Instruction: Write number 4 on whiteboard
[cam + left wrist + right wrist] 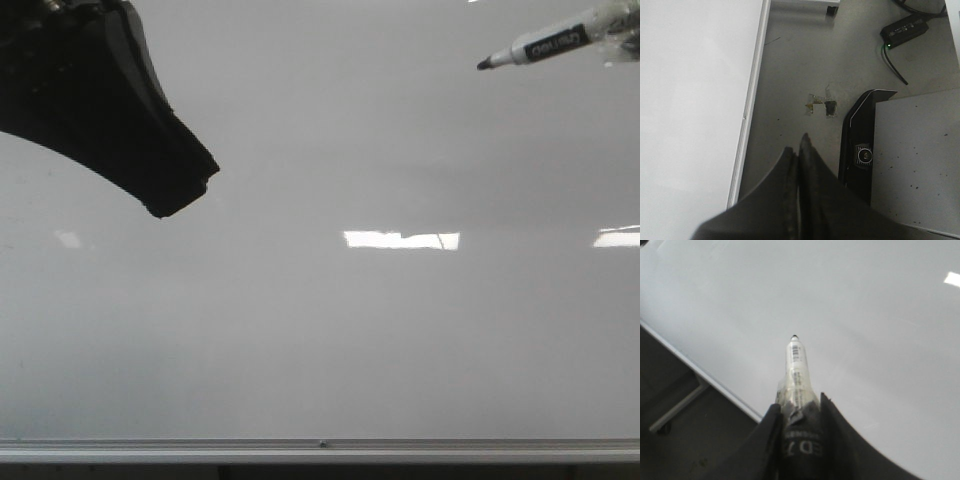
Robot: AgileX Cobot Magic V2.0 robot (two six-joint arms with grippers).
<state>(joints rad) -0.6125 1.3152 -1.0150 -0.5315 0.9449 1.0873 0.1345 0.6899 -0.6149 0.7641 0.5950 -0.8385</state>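
Observation:
The whiteboard [300, 330] fills the front view, glossy pale grey with bright light reflections and a thin silver bottom rail [320, 447]. No number 4 shows on it; its surface is blank. A black marker [545, 44] pokes in from the upper right, tip pointing left and held off the board. In the right wrist view my right gripper [797, 407] is shut on the marker [796, 370], whose tip hovers over the whiteboard [865, 315]. My left gripper [185, 195] hangs dark at the upper left of the front view. In the left wrist view the left gripper [799, 147] is shut and holds nothing.
The left wrist view shows the whiteboard's edge [747, 115], a grey floor, a black power box with a green light [904, 31] and its cable, and a grey panel with a black trim [865, 150]. The right wrist view shows a metal leg [677, 407] below the board.

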